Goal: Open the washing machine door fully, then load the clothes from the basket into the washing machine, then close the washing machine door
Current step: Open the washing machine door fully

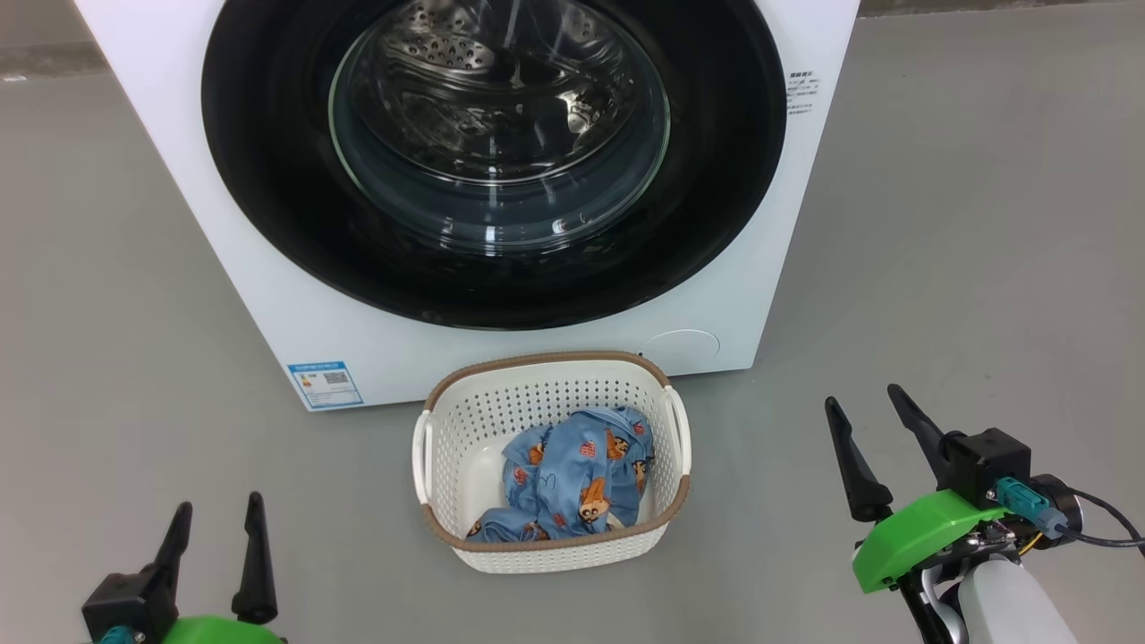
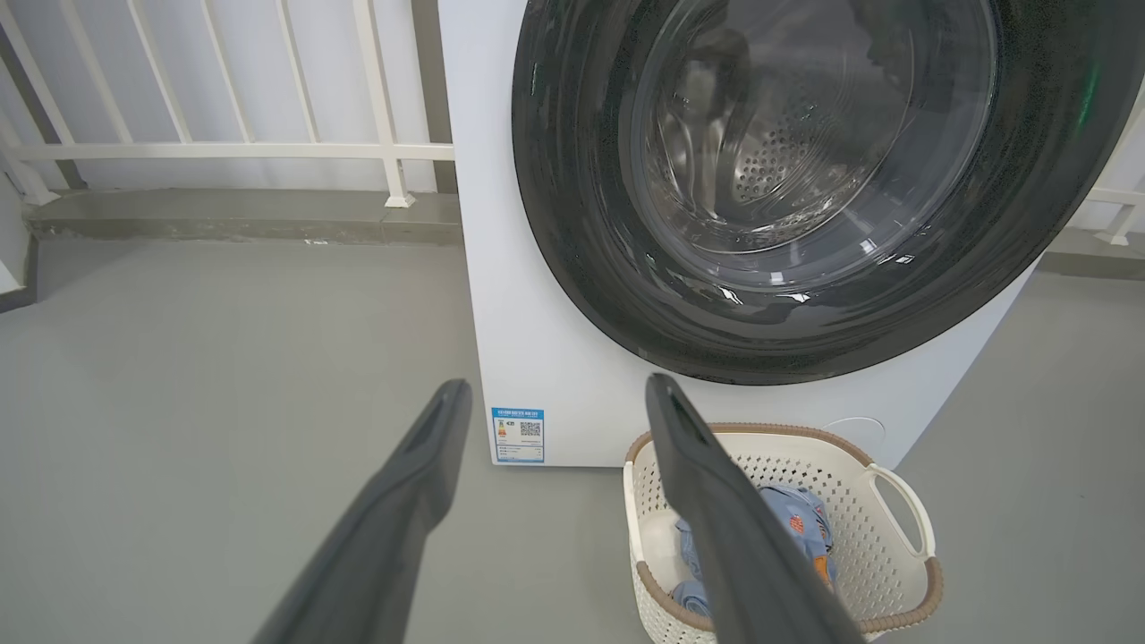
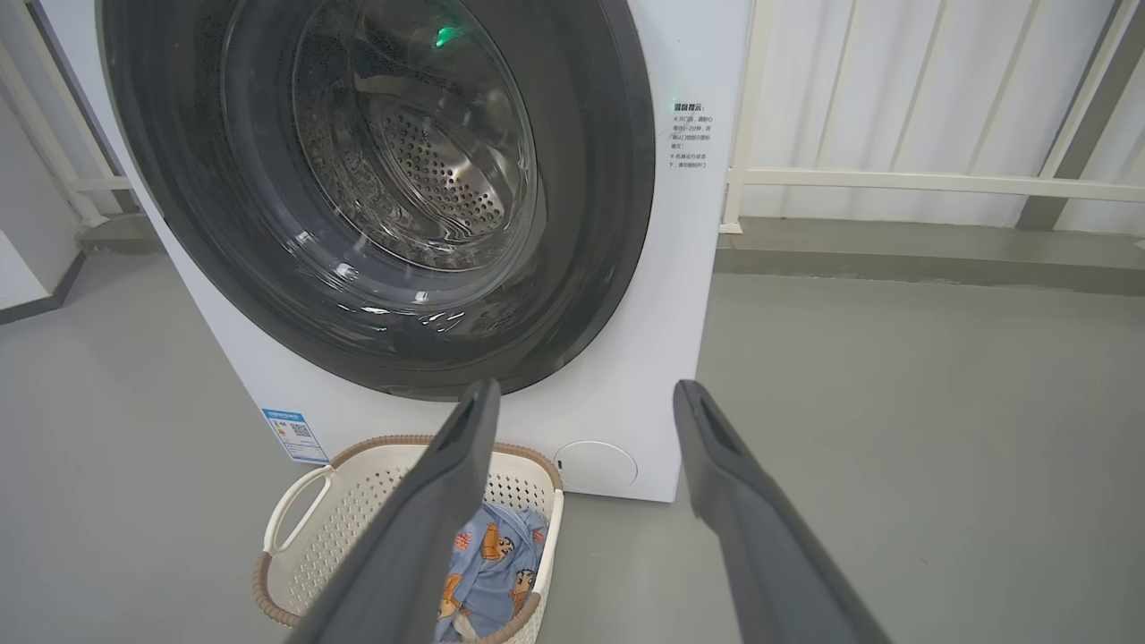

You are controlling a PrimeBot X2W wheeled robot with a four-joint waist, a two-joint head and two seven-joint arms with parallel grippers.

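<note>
The white washing machine point(image 1: 268, 295) stands ahead, and its round washing machine door point(image 1: 268, 179) with the glossy black rim lies flat against the front, shut. Through the glass the steel drum shows. On the floor in front sits the cream basket point(image 1: 465, 420), holding the light-blue printed clothes point(image 1: 572, 474). My left gripper point(image 1: 219, 521) hovers open at the lower left, well left of the basket. At the lower right my right gripper point(image 1: 863, 416) is open too, right of the basket. Both hold nothing. The wrist views show the door point(image 2: 572, 224) point(image 3: 590, 224), the basket point(image 2: 894, 572) point(image 3: 358, 501) and the clothes point(image 2: 801, 523) point(image 3: 492, 555).
Grey floor point(image 1: 939, 295) spreads on both sides of the machine. A white railing point(image 2: 224, 150) point(image 3: 930, 183) on a low kerb runs behind it. A blue label sticker point(image 1: 325, 383) sits at the machine's lower left corner.
</note>
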